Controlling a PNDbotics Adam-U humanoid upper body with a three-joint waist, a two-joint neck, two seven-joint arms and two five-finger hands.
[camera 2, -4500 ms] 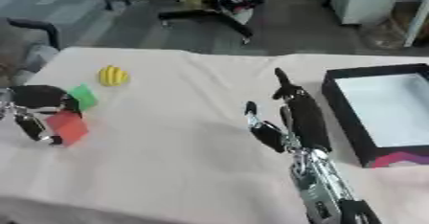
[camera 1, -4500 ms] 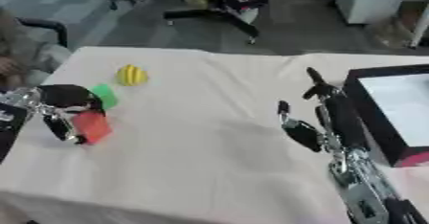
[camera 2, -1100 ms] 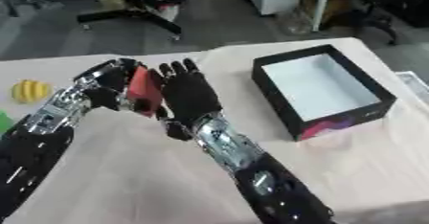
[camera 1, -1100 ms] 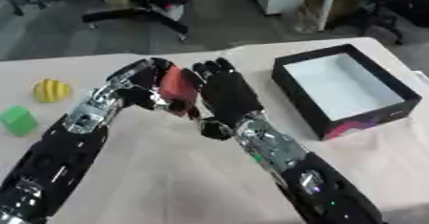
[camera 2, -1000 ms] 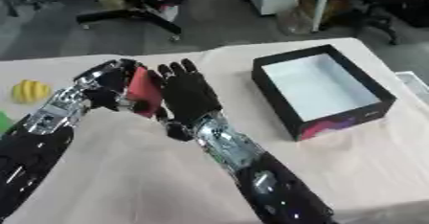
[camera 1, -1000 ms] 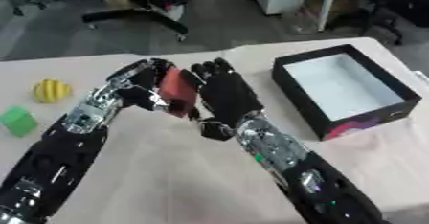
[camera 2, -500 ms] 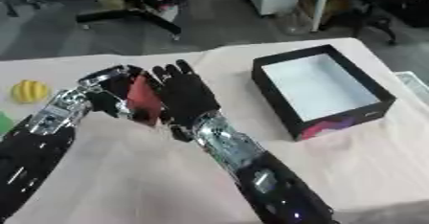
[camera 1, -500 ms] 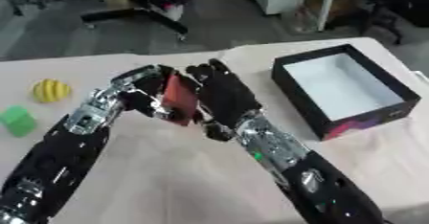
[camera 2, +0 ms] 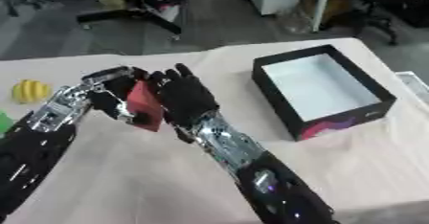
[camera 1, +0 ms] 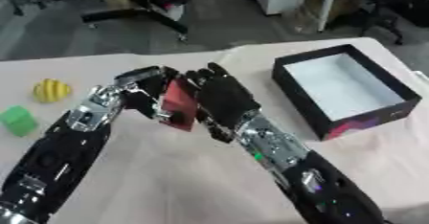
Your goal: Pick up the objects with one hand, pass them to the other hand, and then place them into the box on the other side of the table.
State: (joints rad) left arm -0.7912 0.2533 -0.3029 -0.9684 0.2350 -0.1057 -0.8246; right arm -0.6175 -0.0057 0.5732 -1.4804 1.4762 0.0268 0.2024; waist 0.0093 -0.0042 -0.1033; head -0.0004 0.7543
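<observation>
1. Left hand [camera 1: 144,93] curls its fingers round the red block [camera 1: 179,104], held above the table [camera 1: 167,180]; centre of view.
2. Right hand [camera 1: 224,101] lies open, fingers straight, flat against the block's 3 o'clock face.
3. Black box [camera 1: 344,90] stands at 3 o'clock; yellow ball [camera 1: 51,90] and green block [camera 1: 18,120] at 9 o'clock.

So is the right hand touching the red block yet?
Touching. In the left eye view the right hand lies flat against the red block, no gap between them, while the left hand curls round its other side.
</observation>
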